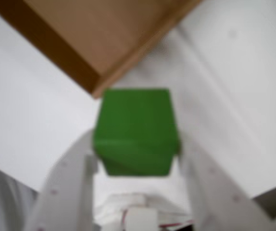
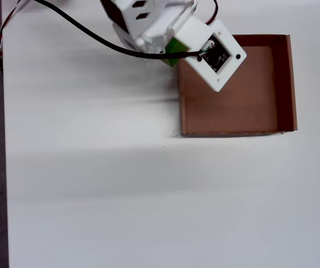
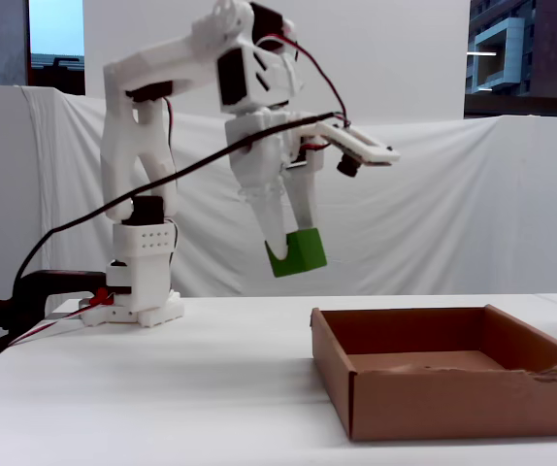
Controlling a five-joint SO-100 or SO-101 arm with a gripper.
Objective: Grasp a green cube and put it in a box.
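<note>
your gripper (image 3: 293, 250) clamped on green cube (image 3: 296, 253), lifted | box (image 3: 434, 408) below and beyond jaws, corner just past cube | overhead: cube mostly hidden under arm | wrist blurry

My wrist view is soft all over: the green cube (image 1: 135, 132) has fuzzy edges, and the white fingers (image 1: 63, 192) close to the lens are blurrier still. Overhead view is bright, nearly washed out; the table (image 2: 93, 195) shows faint grey horizontal shadow bands, and the arm (image 2: 149, 25) at top looks slightly smeared. Fixed view is sharpest, evenly lit, dimmer, with the box (image 3: 453, 388) front wall in mild shade. No glare I can see.
</note>
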